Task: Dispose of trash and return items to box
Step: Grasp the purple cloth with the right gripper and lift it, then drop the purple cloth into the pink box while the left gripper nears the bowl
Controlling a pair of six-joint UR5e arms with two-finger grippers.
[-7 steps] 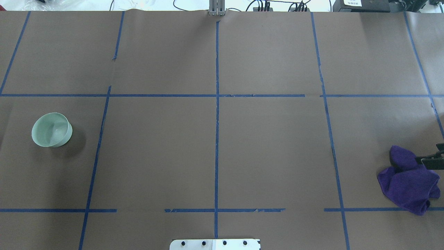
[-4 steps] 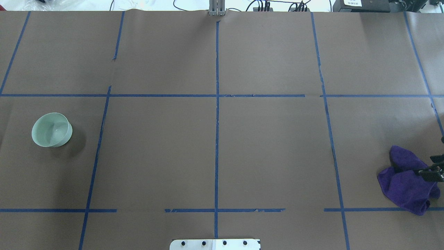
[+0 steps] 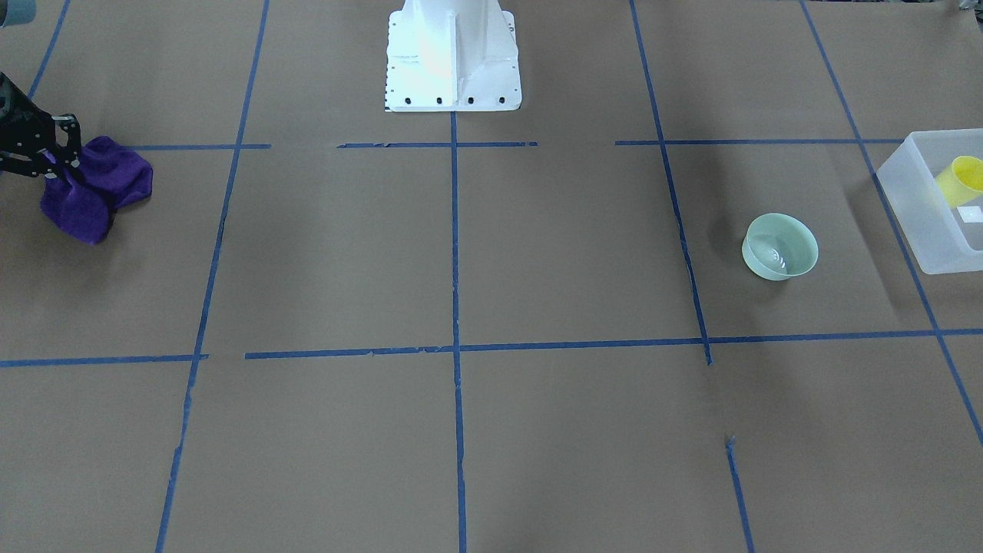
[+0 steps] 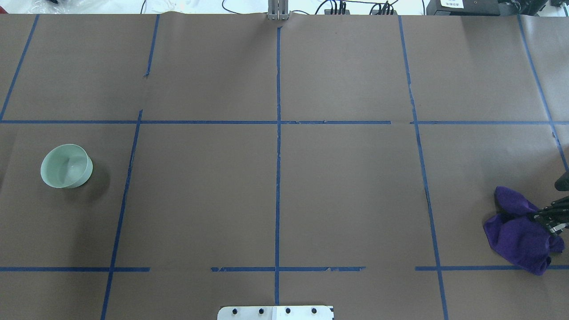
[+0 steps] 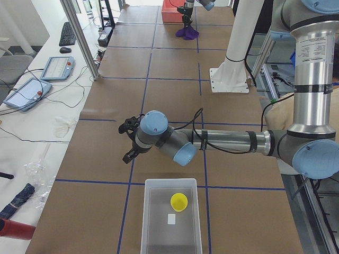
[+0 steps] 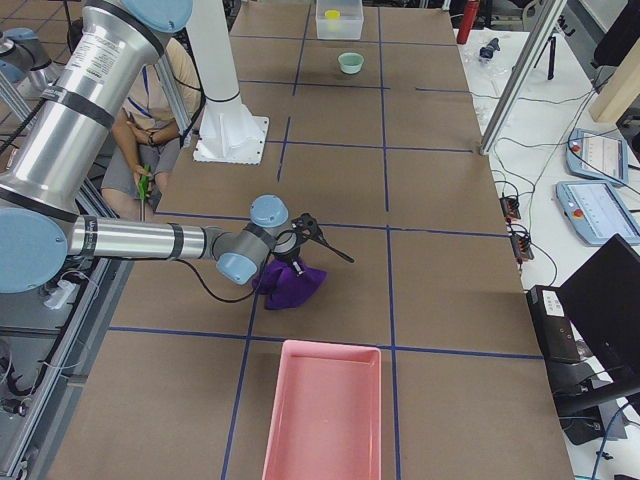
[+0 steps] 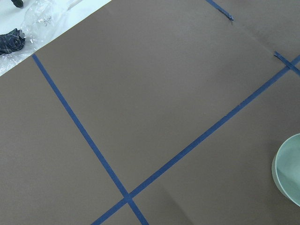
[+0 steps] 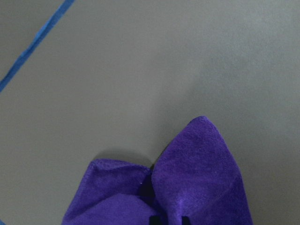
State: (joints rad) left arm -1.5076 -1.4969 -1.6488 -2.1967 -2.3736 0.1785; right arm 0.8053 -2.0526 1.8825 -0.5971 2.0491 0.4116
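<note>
The yellow cup (image 3: 960, 178) lies inside the frosted box (image 3: 914, 211) at the table's end on my left; both also show in the exterior left view, cup (image 5: 178, 201) and box (image 5: 159, 227). A purple cloth (image 4: 518, 231) lies crumpled at the right edge. My right gripper (image 4: 546, 217) is down on it, and the right wrist view shows the cloth (image 8: 197, 178) pinched up into a peak between the fingertips. My left gripper (image 5: 128, 142) hovers over the table beyond the box; it is open.
A pale green bowl (image 4: 66, 166) stands upright on the left side, near the box, and shows at the edge of the left wrist view (image 7: 288, 176). A pink tray (image 6: 320, 410) sits at the table's right end. The robot's white base (image 3: 453, 69) is at the near edge.
My right gripper has come down onto the purple cloth and closed on it. The cloth's upper fold has shifted slightly left. The bowl has not moved.
</note>
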